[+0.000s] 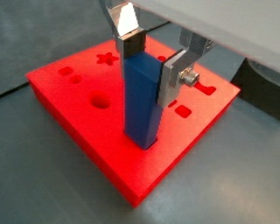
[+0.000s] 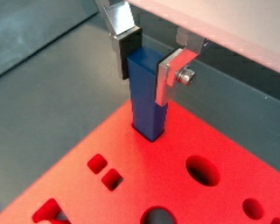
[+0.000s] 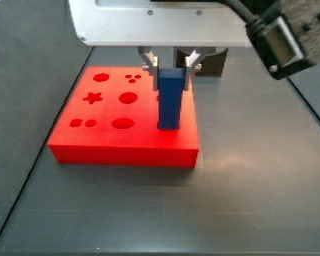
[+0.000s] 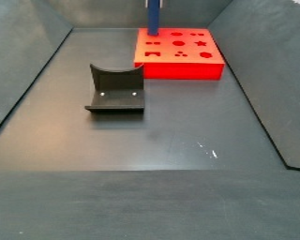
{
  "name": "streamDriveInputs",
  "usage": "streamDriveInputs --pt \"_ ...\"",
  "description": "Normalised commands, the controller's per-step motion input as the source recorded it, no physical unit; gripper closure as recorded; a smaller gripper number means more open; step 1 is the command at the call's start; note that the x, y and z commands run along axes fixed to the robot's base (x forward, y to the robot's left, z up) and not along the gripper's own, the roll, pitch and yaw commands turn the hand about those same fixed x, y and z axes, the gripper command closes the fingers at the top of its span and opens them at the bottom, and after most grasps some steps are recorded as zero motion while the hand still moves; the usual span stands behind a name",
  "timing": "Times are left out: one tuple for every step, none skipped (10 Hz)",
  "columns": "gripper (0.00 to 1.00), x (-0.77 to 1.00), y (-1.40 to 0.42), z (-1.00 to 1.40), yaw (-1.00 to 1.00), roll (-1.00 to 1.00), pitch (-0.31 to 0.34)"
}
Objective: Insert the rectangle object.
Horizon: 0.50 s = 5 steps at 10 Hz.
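Observation:
The rectangle object, a tall blue bar [image 1: 143, 96], stands upright with its lower end in a hole near one edge of the flat red block [image 1: 84, 114]. It shows the same way in another wrist view [image 2: 149, 105] and a side view [image 3: 168, 100]. My gripper [image 1: 152, 63] is directly above the block, its silver fingers [image 2: 171, 77] pressed on opposite sides of the bar's top. In a side view the bar [image 4: 153, 14] rises from the red block [image 4: 178, 64] at the far end of the floor.
The red block [image 3: 123, 148] has several shaped holes: star, circles, small squares. The dark fixture [image 4: 115, 91] stands on the floor, left of centre and nearer than the block. Dark walls enclose the grey floor [image 4: 178, 159].

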Motion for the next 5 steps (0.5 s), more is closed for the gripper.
streamDriveInputs --pt "1.0 0.0 0.23 -0.44 0.0 0.17 0.0" --pt "1.0 0.0 0.28 -0.39 0.0 0.19 0.0" --pt "1.0 0.0 0.26 -0.33 0.0 0.18 0.0" --pt "1.0 -0.09 0.03 -0.18 -0.03 0.19 -0.001" --pt "1.0 -0.14 -0.05 -0.05 -0.01 0.18 -0.026"
